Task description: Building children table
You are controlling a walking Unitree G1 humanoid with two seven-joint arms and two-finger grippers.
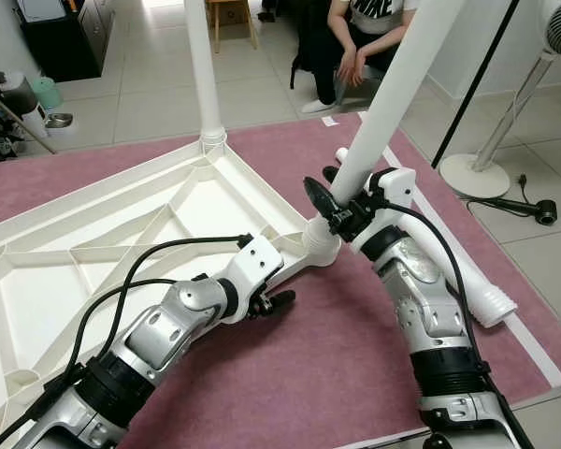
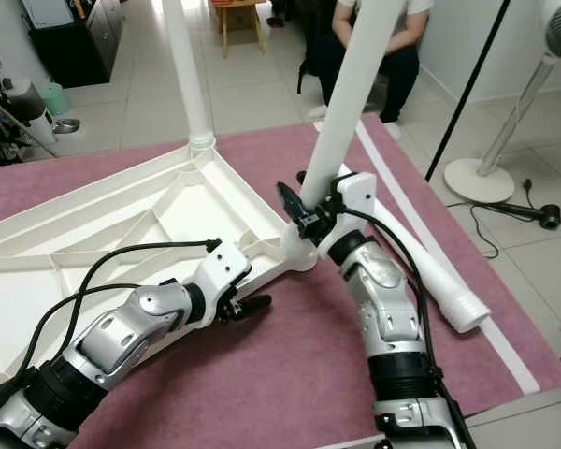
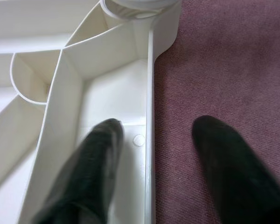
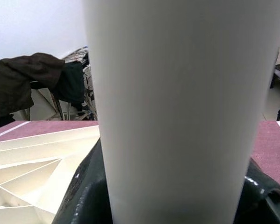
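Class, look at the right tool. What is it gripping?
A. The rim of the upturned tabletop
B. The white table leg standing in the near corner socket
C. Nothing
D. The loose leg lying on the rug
B: the right tool is clamped around the white table leg just above the tabletop's corner socket.

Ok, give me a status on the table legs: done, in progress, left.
Done: one leg stands upright in the far corner socket of the upturned tabletop. In hand: the right gripper is shut on a second leg, tilted, its foot at the near corner socket; the left gripper straddles the tabletop's rim, open. Left: a spare leg lies on the purple mat.
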